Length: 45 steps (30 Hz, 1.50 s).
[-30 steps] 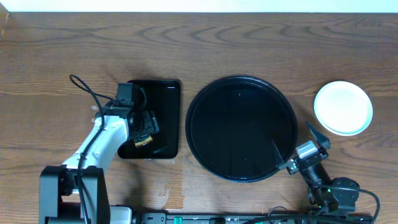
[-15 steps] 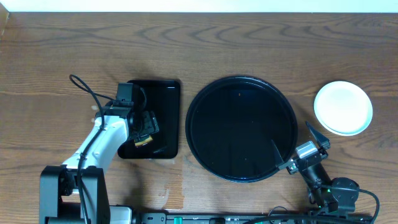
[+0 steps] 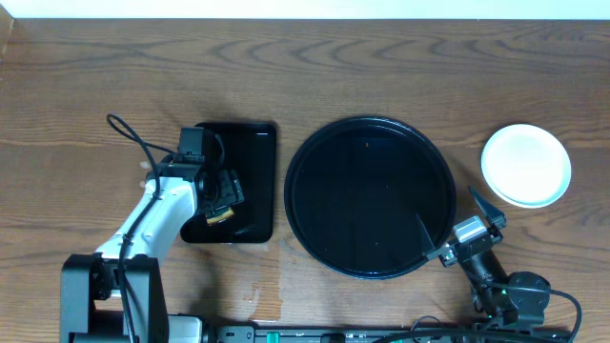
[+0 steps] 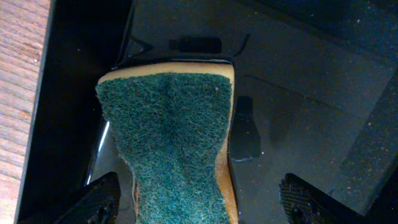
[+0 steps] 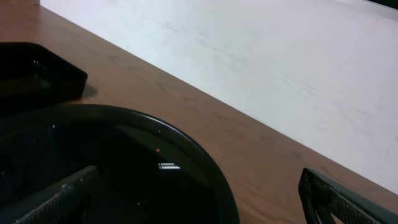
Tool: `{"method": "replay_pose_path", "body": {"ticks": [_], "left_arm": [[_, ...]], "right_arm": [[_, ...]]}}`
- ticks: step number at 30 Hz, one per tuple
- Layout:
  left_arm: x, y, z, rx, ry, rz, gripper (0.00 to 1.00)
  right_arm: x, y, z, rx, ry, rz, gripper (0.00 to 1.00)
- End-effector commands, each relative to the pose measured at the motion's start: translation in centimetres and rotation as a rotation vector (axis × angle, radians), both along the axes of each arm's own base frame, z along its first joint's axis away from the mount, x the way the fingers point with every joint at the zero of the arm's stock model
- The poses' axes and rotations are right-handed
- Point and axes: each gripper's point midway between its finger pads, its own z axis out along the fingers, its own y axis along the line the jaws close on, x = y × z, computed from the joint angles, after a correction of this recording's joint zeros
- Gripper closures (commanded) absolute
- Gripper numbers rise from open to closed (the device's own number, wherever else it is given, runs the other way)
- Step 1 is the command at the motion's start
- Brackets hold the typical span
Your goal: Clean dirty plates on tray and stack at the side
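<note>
The round black tray lies mid-table with nothing on it. To its right on the wood sits a pale round plate; from above only the top plate shows. My right gripper hangs open at the tray's near right rim, which runs between its fingers in the right wrist view, where the gripper holds nothing over the tray rim. My left gripper is open over a green-and-yellow sponge. Its fingers stand apart from the sponge on both sides.
The sponge rests in a smaller rectangular black tray left of the round one, also seen in the left wrist view and the right wrist view. A black cable loops left of the left arm. A pale wall borders the table's far edge.
</note>
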Motion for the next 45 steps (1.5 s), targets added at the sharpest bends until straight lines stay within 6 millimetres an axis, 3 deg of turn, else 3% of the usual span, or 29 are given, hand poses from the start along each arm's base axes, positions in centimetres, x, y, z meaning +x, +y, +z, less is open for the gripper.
{"method": "replay_pose_path", "body": {"ticks": [1, 7, 14, 25, 31, 35, 45], "left_arm": [[-0.3, -0.4, 1.1, 0.001, -0.040, -0.027, 0.17], [-2.0, 1.2, 4.3, 0.078, -0.208, -0.003, 0.17], [-1.1, 1.2, 10.8, 0.040, -0.700, 0.021, 0.17], [-4.2, 2.2, 14.4, 0.034, -1.119, 0.064, 0.17], [-5.0, 3.1, 14.3, 0.048, -1.226, 0.100, 0.17], [-4.6, 3.0, 11.7, 0.043, -1.188, 0.096, 0.17], [-4.5, 2.9, 11.9, 0.066, -1.204, 0.075, 0.18]], "right_arm": [[0.0, 0.0, -0.1, 0.013, 0.006, 0.001, 0.01], [0.0, 0.0, -0.1, 0.013, 0.006, 0.001, 0.01], [0.0, 0.0, -0.1, 0.013, 0.005, 0.001, 0.01], [0.0, 0.0, -0.1, 0.013, 0.006, 0.000, 0.01], [0.0, 0.0, -0.1, 0.013, 0.005, 0.001, 0.01], [0.0, 0.0, -0.1, 0.013, 0.006, 0.001, 0.01], [0.0, 0.0, -0.1, 0.013, 0.006, 0.000, 0.01]]}}
